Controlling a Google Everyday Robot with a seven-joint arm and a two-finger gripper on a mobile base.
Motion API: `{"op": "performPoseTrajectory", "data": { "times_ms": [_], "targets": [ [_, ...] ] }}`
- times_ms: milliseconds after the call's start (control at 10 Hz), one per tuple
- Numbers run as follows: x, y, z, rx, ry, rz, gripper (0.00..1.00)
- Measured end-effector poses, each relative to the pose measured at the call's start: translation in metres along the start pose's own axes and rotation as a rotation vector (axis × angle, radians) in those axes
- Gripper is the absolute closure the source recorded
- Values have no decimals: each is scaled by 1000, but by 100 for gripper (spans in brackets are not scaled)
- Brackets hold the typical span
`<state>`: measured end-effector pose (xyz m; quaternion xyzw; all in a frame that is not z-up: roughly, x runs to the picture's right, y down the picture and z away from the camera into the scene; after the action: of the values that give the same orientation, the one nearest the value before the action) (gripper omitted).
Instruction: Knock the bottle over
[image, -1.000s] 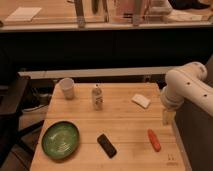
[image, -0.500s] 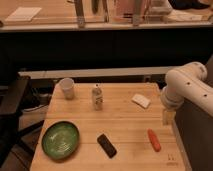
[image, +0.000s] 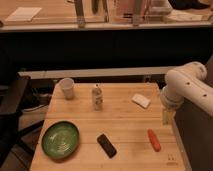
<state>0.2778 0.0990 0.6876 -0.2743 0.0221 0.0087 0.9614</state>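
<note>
The bottle is not being toppled by the gripper (image: 167, 117), which is hanging spread open and empty over the table's (image: 127, 122) right edge. The bottle is standing upright, long axis vertical, well apart from it toward the left edge, near the back edge's middle.

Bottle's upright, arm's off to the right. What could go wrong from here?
The gripper hangs at the table's right edge, far from the bottle. A low sweep across could catch the white pad lying between them. A hard hit could send the bottle into the nearby cup.
</note>
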Motion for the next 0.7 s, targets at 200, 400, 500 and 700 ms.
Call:
{"op": "performPoseTrajectory", "data": {
  "times_ms": [200,400,500,700],
  "targets": [
    [-31,-21,0,24,12,-56,20],
    [-43,-32,0,33,22,-83,20],
    [-47,-33,-1,38,27,-100,20],
    [-61,-40,0,52,28,-136,20]
  ]
}}
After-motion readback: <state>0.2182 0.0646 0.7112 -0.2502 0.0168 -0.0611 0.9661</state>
